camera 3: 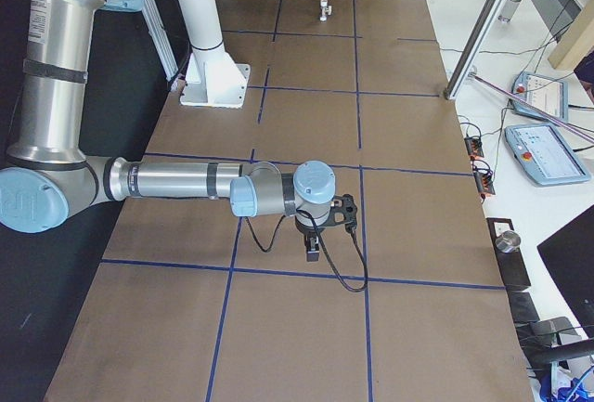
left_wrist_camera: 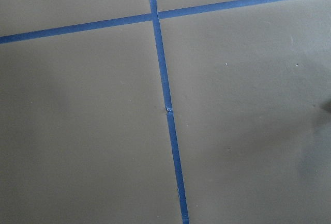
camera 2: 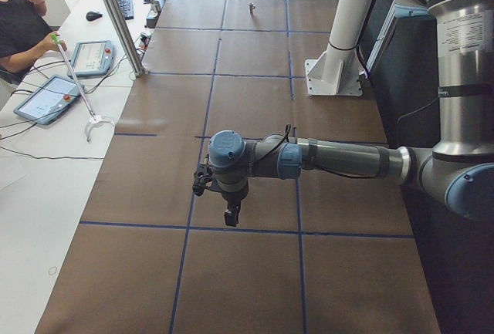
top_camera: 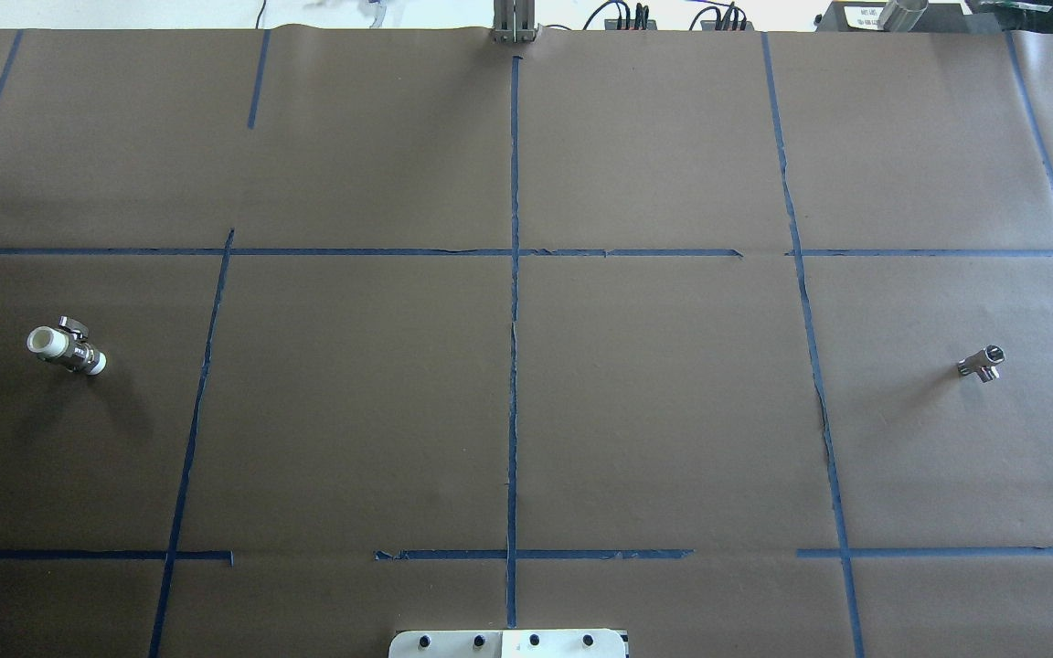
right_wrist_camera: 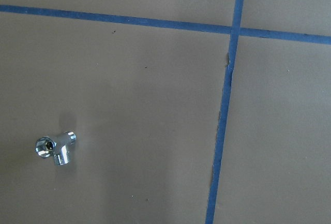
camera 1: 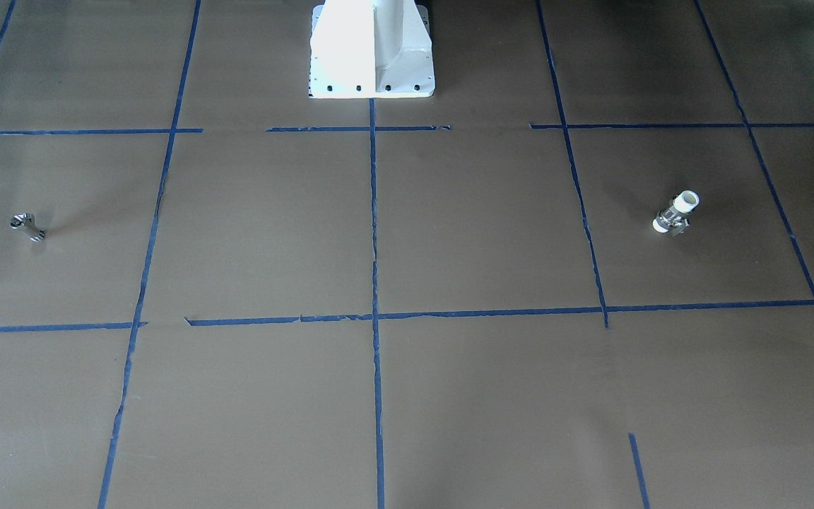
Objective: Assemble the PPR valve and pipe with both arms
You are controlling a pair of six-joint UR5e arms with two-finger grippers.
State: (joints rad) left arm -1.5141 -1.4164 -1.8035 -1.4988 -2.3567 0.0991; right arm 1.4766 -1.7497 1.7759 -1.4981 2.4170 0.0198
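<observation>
The PPR valve (camera 1: 675, 213), with white ends and a metal middle, lies on the brown table; it also shows in the overhead view (top_camera: 67, 348) at the left and far off in the exterior right view (camera 3: 324, 8). The pipe (camera 1: 28, 226), a tiny shiny metal piece, lies at the overhead view's right (top_camera: 982, 363) and shows in the right wrist view (right_wrist_camera: 56, 148) and far off in the exterior left view (camera 2: 252, 7). My left gripper (camera 2: 231, 214) and right gripper (camera 3: 314, 249) hang over the table and show only in the side views. I cannot tell whether they are open or shut.
The white pedestal (camera 1: 372, 49) stands at the table's robot side. Blue tape lines (top_camera: 514, 366) grid the brown paper. A metal post (camera 2: 116, 18), tablets (camera 2: 50, 99) and an operator (camera 2: 19, 18) are beside the table's far edge.
</observation>
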